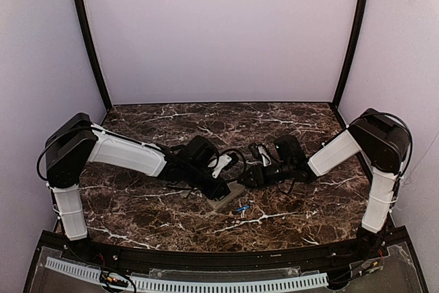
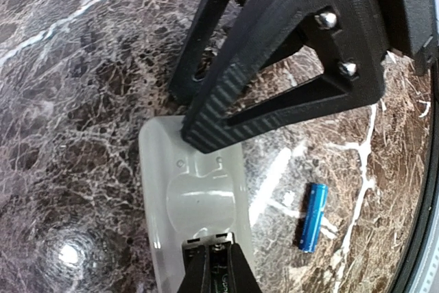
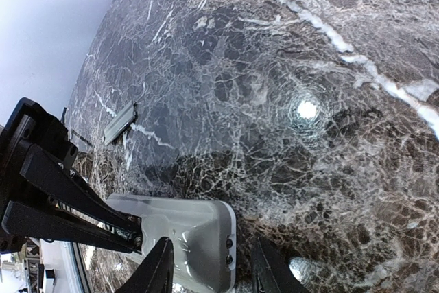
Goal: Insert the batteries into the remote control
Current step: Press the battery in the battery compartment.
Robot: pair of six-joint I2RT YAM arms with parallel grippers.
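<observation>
Left pincer [image 2: 216,243] clenched over remote control [image 2: 199,197], right pincer [image 3: 212,250] released at its end.

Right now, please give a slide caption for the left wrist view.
The remote control lies back up, right gripper at its end, one blue battery loose beside it.
</observation>
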